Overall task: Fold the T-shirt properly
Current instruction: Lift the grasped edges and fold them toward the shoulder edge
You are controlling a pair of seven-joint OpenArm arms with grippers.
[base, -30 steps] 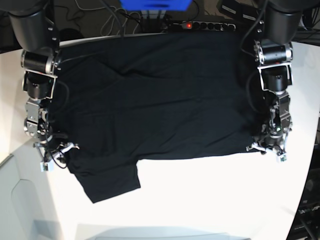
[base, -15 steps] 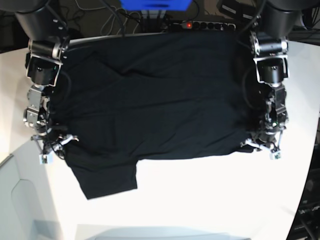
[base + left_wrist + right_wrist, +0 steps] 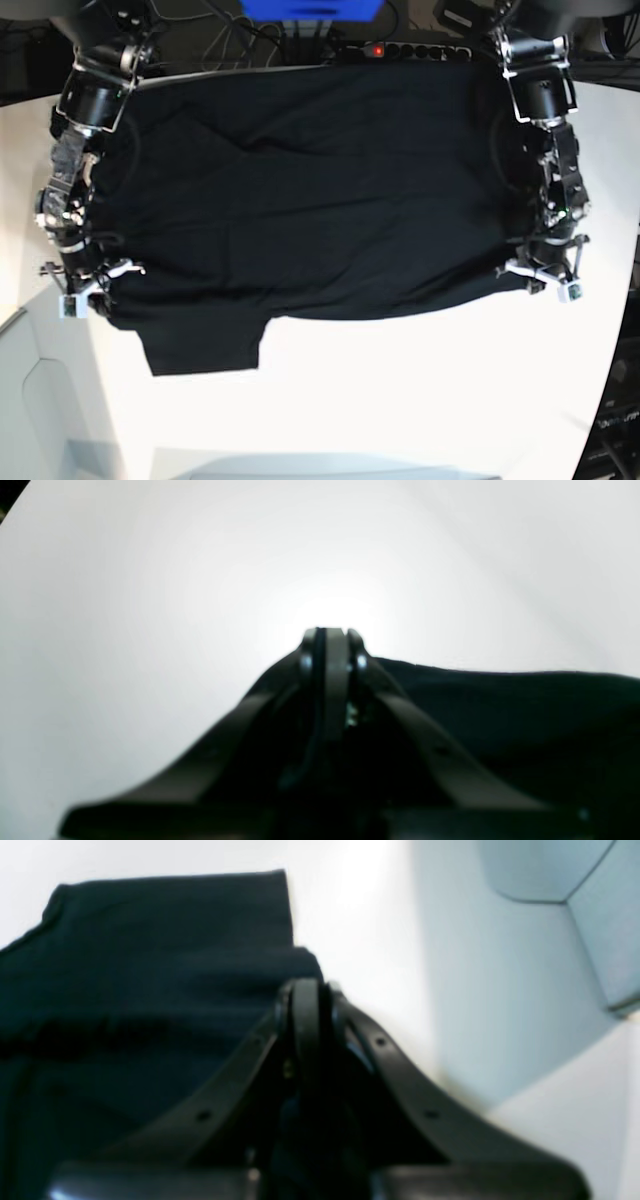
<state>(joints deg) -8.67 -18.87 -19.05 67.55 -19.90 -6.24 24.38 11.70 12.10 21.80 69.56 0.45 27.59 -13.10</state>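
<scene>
The T-shirt [image 3: 300, 190] is spread across the white desk [image 3: 420, 400] with its near edge lifted off it by both hands, one sleeve jutting from its near edge; the left hand [image 3: 330, 635] is pressed together on the T-shirt's near corner, seemingly pinching cloth; the right hand [image 3: 305, 990] likewise at the opposite corner; only the base view shows a power strip [image 3: 400, 50] beyond the T-shirt's far edge.
</scene>
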